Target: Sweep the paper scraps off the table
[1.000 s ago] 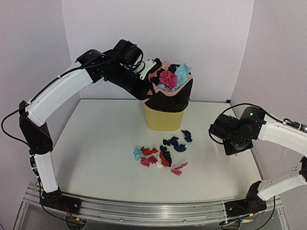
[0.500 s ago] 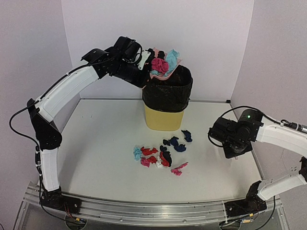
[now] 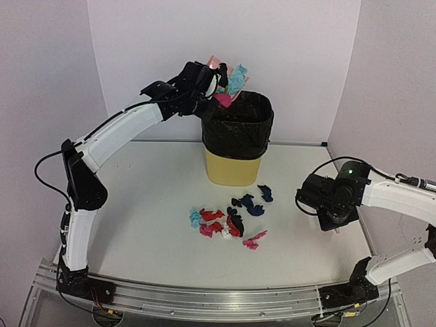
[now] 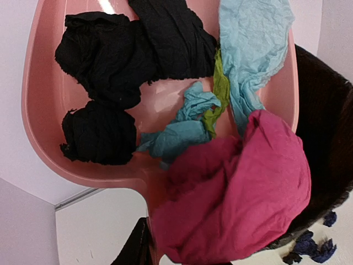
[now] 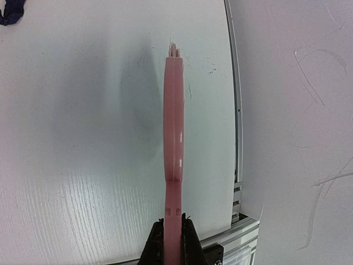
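My left gripper (image 3: 204, 80) is shut on the handle of a pink dustpan (image 3: 230, 71), held tilted above the back rim of the bin (image 3: 233, 169). In the left wrist view the dustpan (image 4: 44, 77) carries paper scraps: black ones (image 4: 105, 61), light blue ones (image 4: 251, 49) and a large magenta one (image 4: 242, 199) at its lower lip. My left gripper (image 4: 148, 253) shows only one dark finger (image 4: 132, 251) beside the handle. More paper scraps (image 3: 228, 221) lie on the table (image 3: 136, 204) in front of the bin. My right gripper (image 5: 172, 240) is shut on a pink brush (image 5: 174, 127), low over the table's right side.
The yellow bin has a black liner (image 3: 238, 126) and stands at the back middle. A metal rail (image 3: 204, 300) runs along the front edge, and the table's right edge (image 5: 237, 138) lies just beside the brush. White walls close in behind and at both sides.
The left arm has swung the dustpan back over the bin's rear rim, tilting it more. The right arm has sunk slightly, still holding the brush.
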Tool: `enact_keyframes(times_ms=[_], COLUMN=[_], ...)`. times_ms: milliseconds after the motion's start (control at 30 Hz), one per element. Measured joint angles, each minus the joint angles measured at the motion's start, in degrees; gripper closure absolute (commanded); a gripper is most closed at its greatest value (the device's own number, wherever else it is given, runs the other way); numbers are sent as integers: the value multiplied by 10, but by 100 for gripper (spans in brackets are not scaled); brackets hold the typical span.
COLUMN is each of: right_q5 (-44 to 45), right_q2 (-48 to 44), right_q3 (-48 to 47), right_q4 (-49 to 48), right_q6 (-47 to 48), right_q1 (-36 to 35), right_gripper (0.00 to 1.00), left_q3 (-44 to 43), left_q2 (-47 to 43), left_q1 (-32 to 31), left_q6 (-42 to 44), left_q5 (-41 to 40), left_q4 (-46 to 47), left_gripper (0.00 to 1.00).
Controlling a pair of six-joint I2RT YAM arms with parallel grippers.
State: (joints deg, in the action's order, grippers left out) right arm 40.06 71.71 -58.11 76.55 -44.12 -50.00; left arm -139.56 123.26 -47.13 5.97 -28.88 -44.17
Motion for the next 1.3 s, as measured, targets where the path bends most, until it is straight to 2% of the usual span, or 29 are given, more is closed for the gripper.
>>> enact_keyframes(times_ms=[233,600,767,1000,1300], right_q5=[-1,-2,-2,-2,-2], right_q2=[-2,-2,-2,-2,-2], right_q3=[15,17,17,17,17], right_q4=[0,0,0,0,0], right_q6=[-8,-14,-15,-16,-16], right_q1=[0,0,0,0,0], right_gripper=[100,100,100,100,100], left_q3=[-4,-1,10,54,58], left_q2=[38,51,55,63,64], left_q1=[0,-8,-17,-22,-22], left_q6=[72,299,387,468,498], left_q5=[-91,-207,-227,-236,-236], left_q4=[57,238,289,326,342], left_gripper=[100,100,100,100,100])
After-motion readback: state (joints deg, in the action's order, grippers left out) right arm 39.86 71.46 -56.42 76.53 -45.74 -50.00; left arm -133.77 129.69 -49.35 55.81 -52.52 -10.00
